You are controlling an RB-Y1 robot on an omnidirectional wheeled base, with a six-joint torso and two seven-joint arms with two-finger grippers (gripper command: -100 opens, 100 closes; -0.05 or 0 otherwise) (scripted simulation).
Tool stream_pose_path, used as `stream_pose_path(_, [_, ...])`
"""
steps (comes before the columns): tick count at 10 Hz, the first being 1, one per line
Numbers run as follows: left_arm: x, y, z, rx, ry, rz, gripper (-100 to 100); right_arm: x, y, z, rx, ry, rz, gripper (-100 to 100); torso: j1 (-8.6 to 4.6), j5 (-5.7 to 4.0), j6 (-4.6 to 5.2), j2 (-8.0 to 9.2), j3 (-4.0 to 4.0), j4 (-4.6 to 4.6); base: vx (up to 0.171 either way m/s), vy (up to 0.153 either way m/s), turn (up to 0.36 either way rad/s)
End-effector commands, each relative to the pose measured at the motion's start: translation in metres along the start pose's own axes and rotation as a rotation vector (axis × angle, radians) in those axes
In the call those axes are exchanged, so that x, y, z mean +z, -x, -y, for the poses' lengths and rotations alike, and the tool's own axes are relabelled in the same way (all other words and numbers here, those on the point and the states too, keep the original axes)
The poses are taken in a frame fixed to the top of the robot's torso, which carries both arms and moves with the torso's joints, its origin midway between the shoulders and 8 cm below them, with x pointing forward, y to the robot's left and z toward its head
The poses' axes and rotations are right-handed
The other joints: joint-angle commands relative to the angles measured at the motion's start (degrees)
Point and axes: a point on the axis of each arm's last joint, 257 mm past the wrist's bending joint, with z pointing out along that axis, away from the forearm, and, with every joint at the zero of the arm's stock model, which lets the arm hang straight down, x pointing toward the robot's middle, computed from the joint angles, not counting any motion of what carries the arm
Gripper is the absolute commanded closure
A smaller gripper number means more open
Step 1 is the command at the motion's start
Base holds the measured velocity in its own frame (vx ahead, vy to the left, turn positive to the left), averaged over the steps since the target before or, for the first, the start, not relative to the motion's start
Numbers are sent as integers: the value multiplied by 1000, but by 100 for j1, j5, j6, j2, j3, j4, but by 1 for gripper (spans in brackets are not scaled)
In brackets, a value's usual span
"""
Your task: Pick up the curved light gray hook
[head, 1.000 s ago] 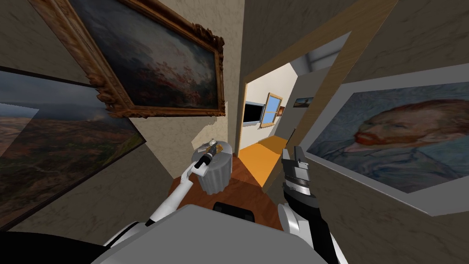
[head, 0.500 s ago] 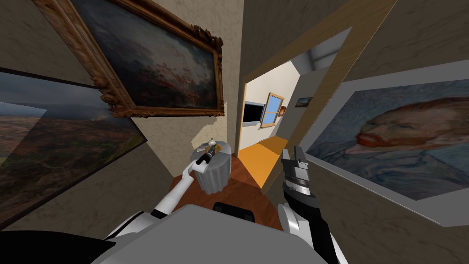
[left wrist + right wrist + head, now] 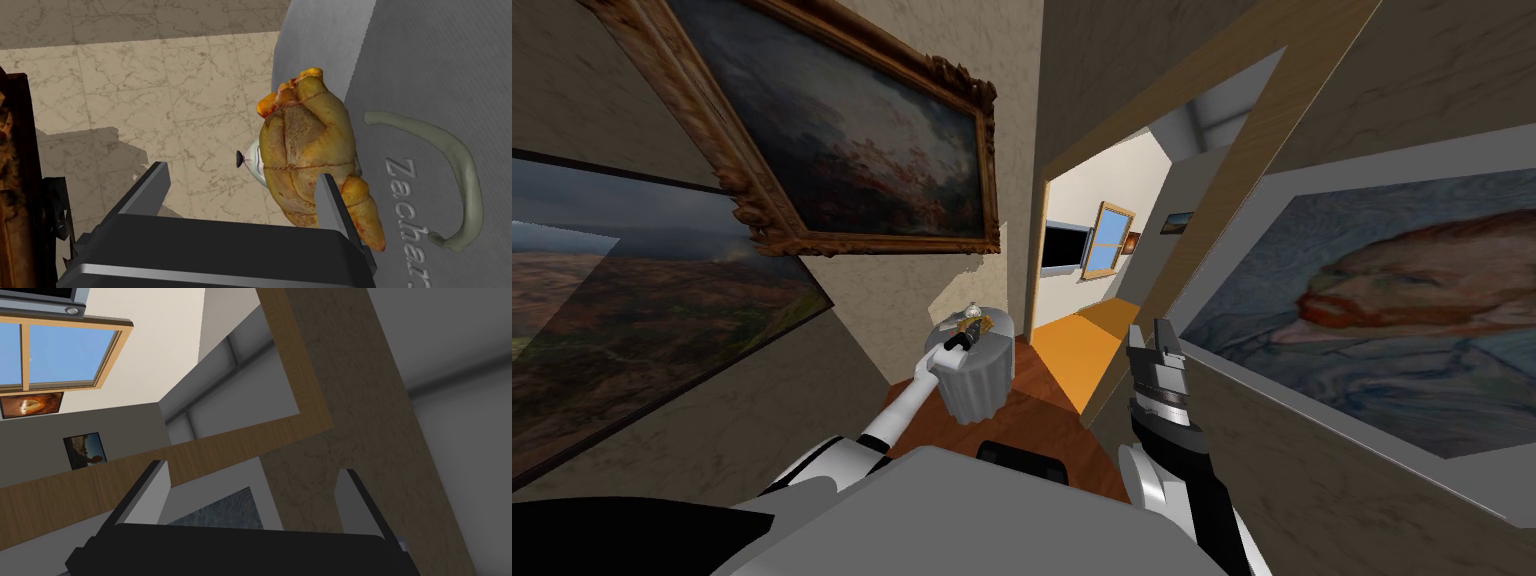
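The step in hand is the approach. The left gripper [image 3: 241, 172] hovers with fingers spread wide and empty over the flat top of a round table draped in a grey cloth. The curved light grey hook [image 3: 471, 182] lies on that top beside raised lettering, outside the gripper's span and just beyond the trussed roast chicken [image 3: 305, 155], which sits partly between the fingers. A small pale object with a dark tip [image 3: 254, 159] peeks out behind the chicken; what it is cannot be told.

Next, the hand would likely need to shift sideways past the chicken, line its fingers across the hook's thin body, and descend.

Nothing is seen inside any container. The right gripper [image 3: 1152, 335] is raised by the doorway, fingers apart.
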Motion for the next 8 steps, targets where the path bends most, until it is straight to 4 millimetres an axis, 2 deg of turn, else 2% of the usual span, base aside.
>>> stream_pose_path(1, [4, 8, -21, -7, 65, 17, -100, 0, 0, 0, 0, 0, 0, 0, 0, 0, 0, 0, 0, 0, 30, -59, 24])
stream_pose_path(2, [9, 15, -21, -19, 98, 28, -100, 0, 0, 0, 0, 0, 0, 0, 5, 1, 0, 2, 1, 0, 34, -64, 36])
stream_pose_path(3, [9, 21, -39, -22, 138, 39, -100, 0, 0, 0, 0, 0, 0, 0, 4, 1, 0, 0, 0, 0, 32, -57, 20])
stream_pose_path(8, [15, 56, -82, -80, 322, 102, -100, 0, 0, 0, 0, 0, 0, 0, 8, 1, -1, -3, -2, -1, 45, -54, 24])
